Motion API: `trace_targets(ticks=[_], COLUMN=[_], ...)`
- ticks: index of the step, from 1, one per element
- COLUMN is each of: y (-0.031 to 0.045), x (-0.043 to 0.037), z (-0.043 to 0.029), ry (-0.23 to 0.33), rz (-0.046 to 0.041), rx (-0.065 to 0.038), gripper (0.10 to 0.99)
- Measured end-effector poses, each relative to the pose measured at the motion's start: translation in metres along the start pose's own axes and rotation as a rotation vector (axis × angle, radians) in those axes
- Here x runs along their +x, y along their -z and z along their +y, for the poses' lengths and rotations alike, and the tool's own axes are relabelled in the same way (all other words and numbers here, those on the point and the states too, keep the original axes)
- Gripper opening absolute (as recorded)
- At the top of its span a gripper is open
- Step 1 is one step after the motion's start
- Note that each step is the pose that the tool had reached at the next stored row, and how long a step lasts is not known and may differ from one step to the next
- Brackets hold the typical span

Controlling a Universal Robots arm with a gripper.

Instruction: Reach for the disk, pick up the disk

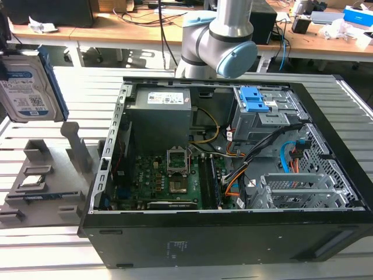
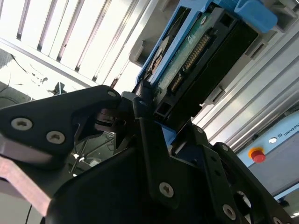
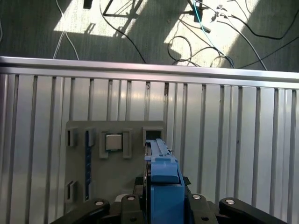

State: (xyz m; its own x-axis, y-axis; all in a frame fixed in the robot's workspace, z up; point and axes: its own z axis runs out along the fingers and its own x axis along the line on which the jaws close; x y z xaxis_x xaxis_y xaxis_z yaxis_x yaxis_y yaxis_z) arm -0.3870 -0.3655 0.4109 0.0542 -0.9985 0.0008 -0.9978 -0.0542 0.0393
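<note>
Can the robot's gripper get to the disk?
Probably yes: in the second wrist view the gripper already looks clamped on the end of the disk, with nothing between them.

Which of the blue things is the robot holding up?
The disk with the white label, clamped in the gripper above the grey holder. The other blue brackets sit inside the computer case.

I look down on a ribbed silver metal tabletop. Long pale wooden desks run behind it. In the first wrist view, sunlight lies in bright patches on the grey floor, where loose cables trail.
</note>
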Motion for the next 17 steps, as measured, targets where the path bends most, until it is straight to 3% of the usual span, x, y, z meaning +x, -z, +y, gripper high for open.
trace_targets(ticks=[17], y=[0.0325], x=[0.0001], z=[0.0003], ry=[0.0], rz=[0.0], rx=[0.0], gripper=[0.369])
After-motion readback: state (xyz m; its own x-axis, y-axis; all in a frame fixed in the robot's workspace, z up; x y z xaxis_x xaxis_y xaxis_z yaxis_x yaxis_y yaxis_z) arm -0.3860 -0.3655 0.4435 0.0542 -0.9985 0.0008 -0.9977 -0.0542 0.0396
